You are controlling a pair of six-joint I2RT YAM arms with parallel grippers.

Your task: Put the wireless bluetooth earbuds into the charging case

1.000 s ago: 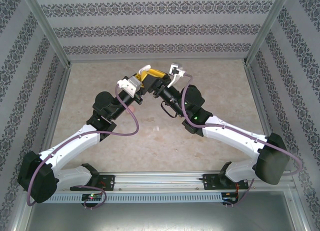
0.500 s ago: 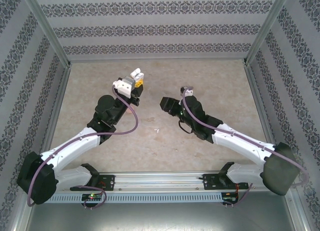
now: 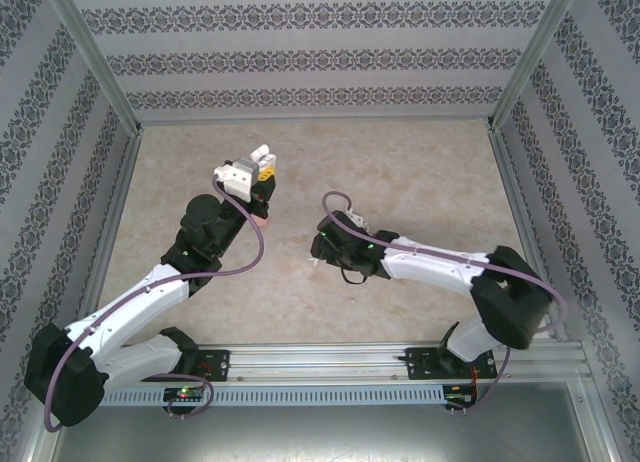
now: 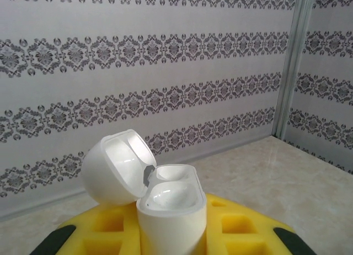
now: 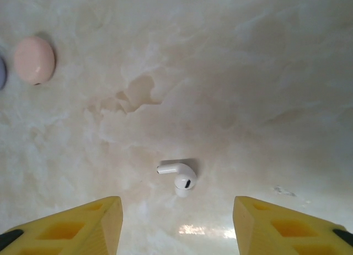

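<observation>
One white earbud (image 5: 179,176) lies loose on the table (image 5: 265,73), mid-scene, under the right gripper (image 5: 176,222), whose yellow fingers stand apart and clear of it. Farther back on the left, the left gripper (image 3: 262,172) is clamped on the charging case (image 4: 168,208), upright, lid open. Step: picking up the bud. Next: lower, centre, close gently; the bud looks small and slippery.

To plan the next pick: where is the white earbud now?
In the right wrist view, the white earbud lies on the table, ahead of the open right gripper, midway between its fingers.
</observation>
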